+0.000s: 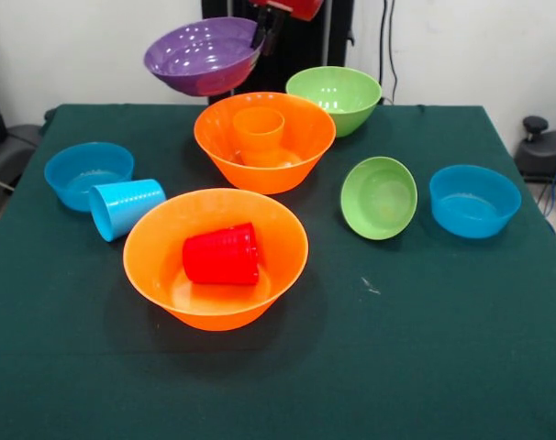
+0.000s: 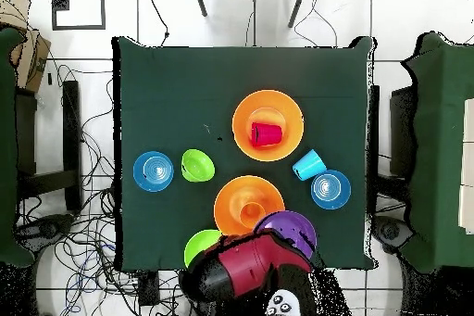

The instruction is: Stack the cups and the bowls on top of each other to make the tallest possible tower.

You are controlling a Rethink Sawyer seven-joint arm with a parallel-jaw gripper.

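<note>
My gripper (image 1: 262,35) is at the top of the front view, shut on the right rim of the large purple bowl (image 1: 203,57), and holds it tilted in the air above the table's far side. The bowl also shows in the overhead view (image 2: 291,230) beside my arm (image 2: 243,271). Just below and to the right, an orange cup (image 1: 258,134) stands inside a large orange bowl (image 1: 301,137). A red cup (image 1: 221,255) lies on its side in the nearer large orange bowl (image 1: 159,257). A light blue cup (image 1: 125,207) lies on its side on the cloth to that bowl's left.
A large green bowl (image 1: 334,95) stands at the far side. A small green bowl (image 1: 379,197) sits tilted at the right, with a small blue bowl (image 1: 474,200) to the right of it. Another small blue bowl (image 1: 87,172) is at the left. The table is covered in dark green cloth (image 1: 425,348).
</note>
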